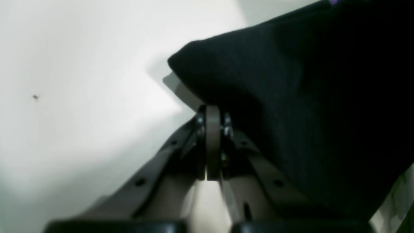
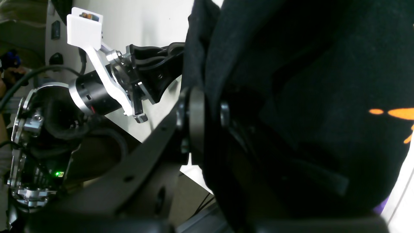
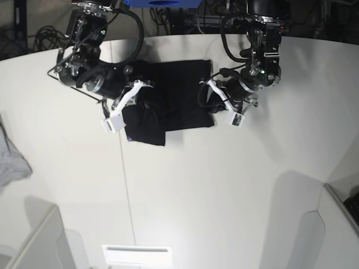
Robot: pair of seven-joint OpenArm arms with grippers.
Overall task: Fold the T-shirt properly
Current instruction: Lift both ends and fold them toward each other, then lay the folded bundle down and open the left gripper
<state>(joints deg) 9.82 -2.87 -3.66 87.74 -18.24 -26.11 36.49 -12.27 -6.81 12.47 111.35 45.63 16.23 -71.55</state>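
The black T-shirt (image 3: 176, 89) lies bunched and partly folded at the far middle of the white table (image 3: 224, 185). My right gripper (image 3: 140, 100) is at its left side. In the right wrist view that gripper (image 2: 208, 103) is shut on the T-shirt (image 2: 307, 81), whose cloth drapes over the far finger; an orange print (image 2: 397, 113) shows on it. My left gripper (image 3: 208, 94) is at the cloth's right edge. In the left wrist view it (image 1: 212, 108) is shut, with a raised fold of the T-shirt (image 1: 291, 97) coming out of its tips.
A small grey cloth (image 3: 11, 159) lies at the table's left edge. White panels stand at the near left (image 3: 33, 241) and near right (image 3: 336, 224). The other arm's wrist with its white camera mount (image 2: 84, 29) shows close by in the right wrist view.
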